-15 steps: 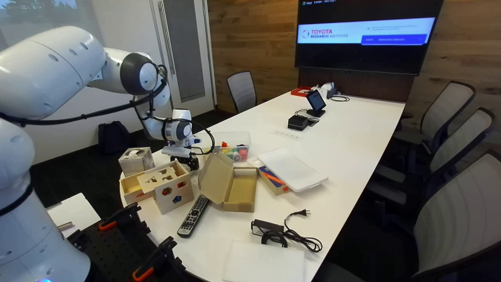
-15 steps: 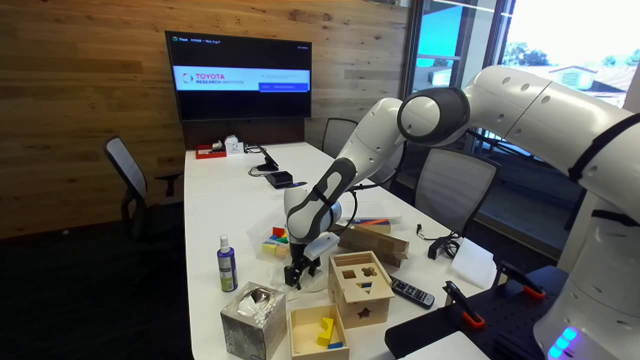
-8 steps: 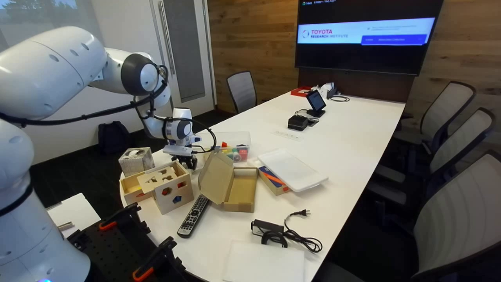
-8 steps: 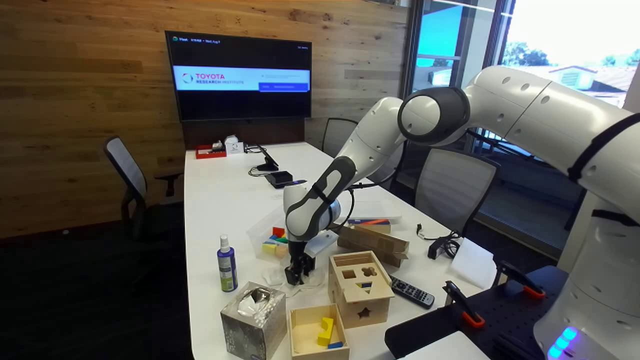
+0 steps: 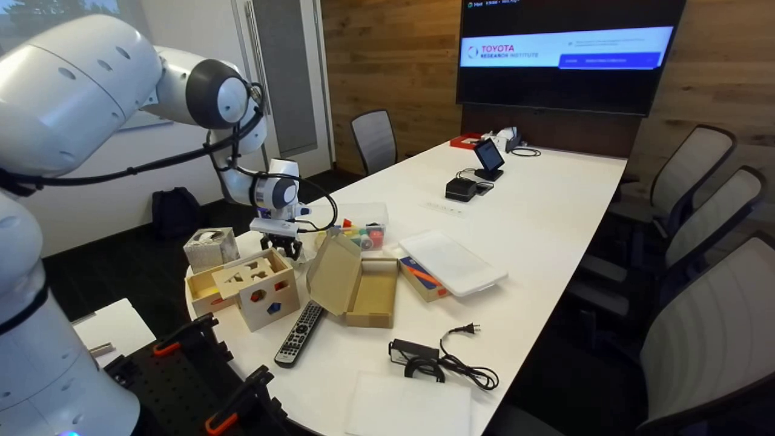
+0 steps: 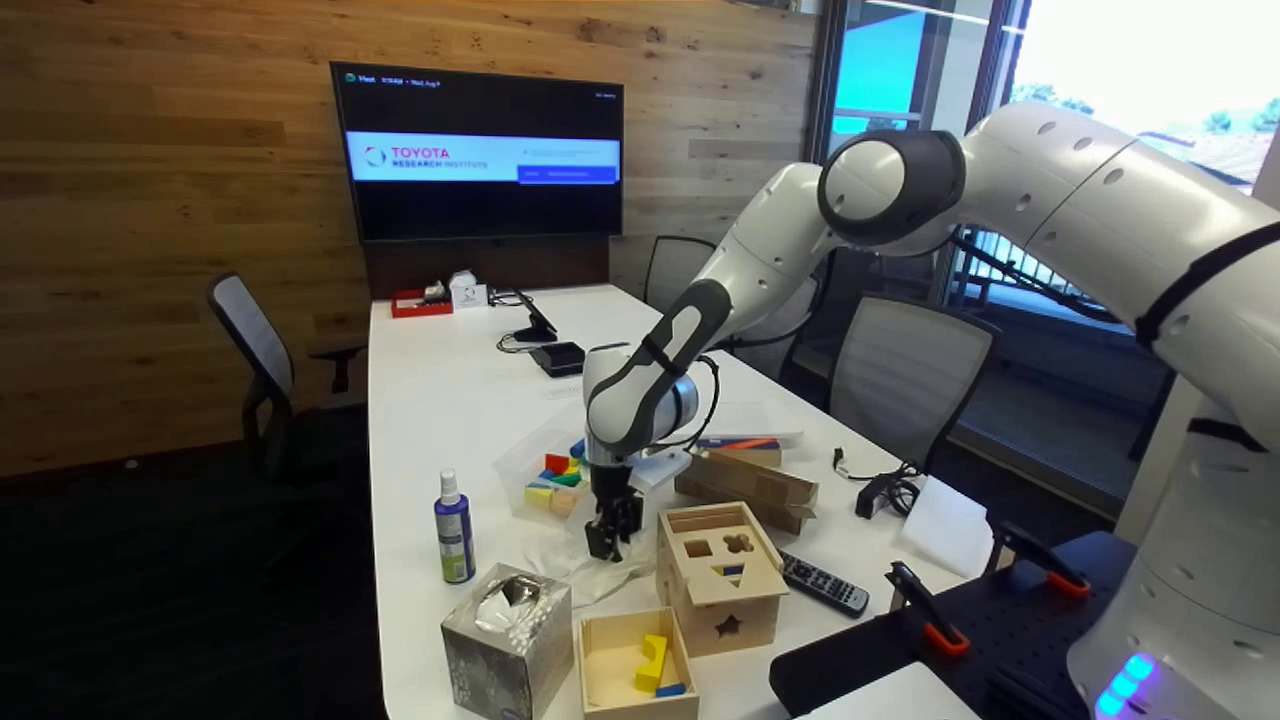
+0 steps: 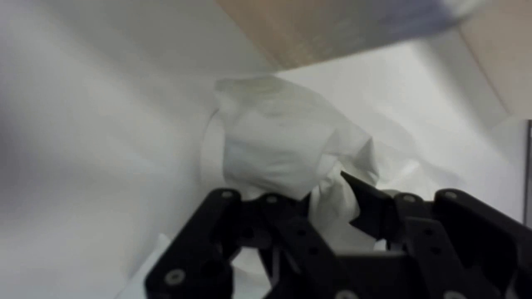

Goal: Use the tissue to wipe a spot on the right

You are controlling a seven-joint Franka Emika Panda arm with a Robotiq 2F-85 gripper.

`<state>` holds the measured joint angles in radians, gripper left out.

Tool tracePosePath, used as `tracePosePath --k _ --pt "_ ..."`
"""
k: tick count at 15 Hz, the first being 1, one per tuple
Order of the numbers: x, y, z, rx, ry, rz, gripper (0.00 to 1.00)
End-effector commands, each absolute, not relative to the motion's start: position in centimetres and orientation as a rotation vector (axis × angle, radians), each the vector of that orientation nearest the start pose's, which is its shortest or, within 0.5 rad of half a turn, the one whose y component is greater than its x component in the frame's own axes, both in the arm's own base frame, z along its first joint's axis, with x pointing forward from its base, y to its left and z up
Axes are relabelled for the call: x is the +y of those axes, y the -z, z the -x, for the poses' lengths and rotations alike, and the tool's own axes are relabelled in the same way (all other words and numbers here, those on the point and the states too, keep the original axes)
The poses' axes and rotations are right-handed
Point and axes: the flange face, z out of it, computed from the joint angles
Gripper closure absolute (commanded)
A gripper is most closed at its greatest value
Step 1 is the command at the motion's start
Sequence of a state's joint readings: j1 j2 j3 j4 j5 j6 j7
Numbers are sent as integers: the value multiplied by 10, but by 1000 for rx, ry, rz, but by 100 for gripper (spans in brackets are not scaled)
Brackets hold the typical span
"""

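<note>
The fingers (image 7: 370, 207) clamp a gathered fold of the white tissue (image 7: 274, 145); its loose portion spreads over the bench (image 6: 440, 400). In an exterior view, the tissue lies between the spray bottle (image 6: 455, 535) and the wooden shape-sorting box (image 6: 705, 575). The patterned tissue box (image 6: 485, 660) stands near the bench edge.

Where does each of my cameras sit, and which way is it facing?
Exterior view: raised, at the robot's end of the table, looking along it toward the wall screen; the robot arm fills picture left.
Exterior view: also raised at that end, facing the same wall screen; spray bottle left of centre, robot arm at picture right.
Wrist view: at the robot arm's end, facing down at the tissue; the jaws, closed on it, show at the bottom.
Both exterior views share the wooden shape sorter and the tissue box.
</note>
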<state>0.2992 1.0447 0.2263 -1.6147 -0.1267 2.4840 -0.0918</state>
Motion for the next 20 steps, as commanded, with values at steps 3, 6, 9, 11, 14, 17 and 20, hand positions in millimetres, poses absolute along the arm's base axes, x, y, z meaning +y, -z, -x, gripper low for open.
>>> tracePosePath --k 3,6,9,11,14,17,20 --pt "289 -105 -520 -940 -235 2892 98" --pt "272 -149 -504 -856 -172 2931 98" --pt "245 -183 -480 -587 -148 3019 98" --pt "223 -199 -460 -422 -153 3065 98" --pt "180 -210 -425 -181 -171 3131 98" --pt "119 -200 -390 73 -190 3166 98" --pt "59 -183 -363 336 -202 3168 98"
